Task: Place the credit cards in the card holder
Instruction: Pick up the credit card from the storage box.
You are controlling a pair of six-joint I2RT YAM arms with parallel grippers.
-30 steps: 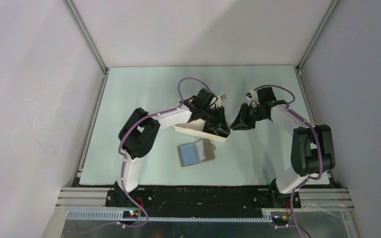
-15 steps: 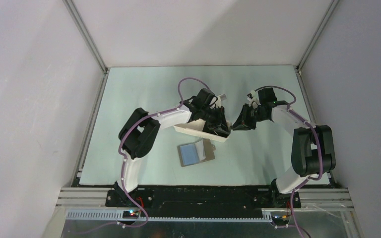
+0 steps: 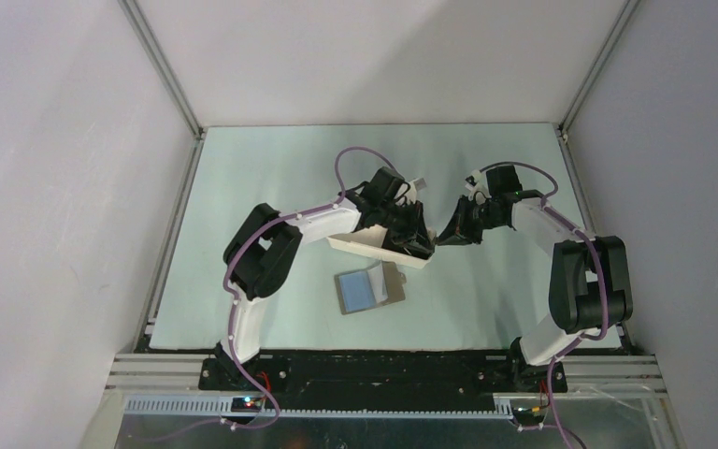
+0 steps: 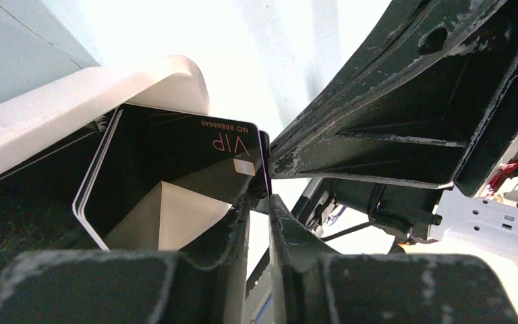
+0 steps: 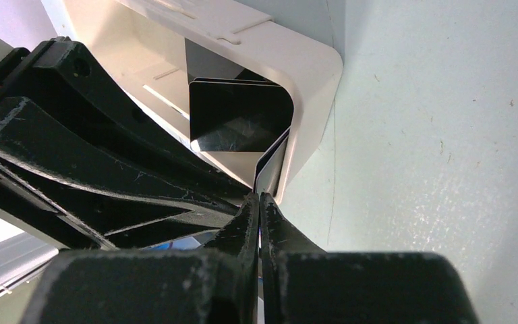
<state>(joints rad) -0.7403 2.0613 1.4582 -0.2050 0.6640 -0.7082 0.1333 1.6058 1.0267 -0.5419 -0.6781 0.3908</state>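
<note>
Pinching card corner at tray's end in fully closed right claw; holder nearward, left of it. Left claw's grip unclear.

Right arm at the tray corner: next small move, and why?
Probably, while the left gripper draws away, keep the right gripper still at the white tray's end: its fingers look shut on the card's corner, the rest of it sits inside the tray, and the card holder lies open nearby.
</note>
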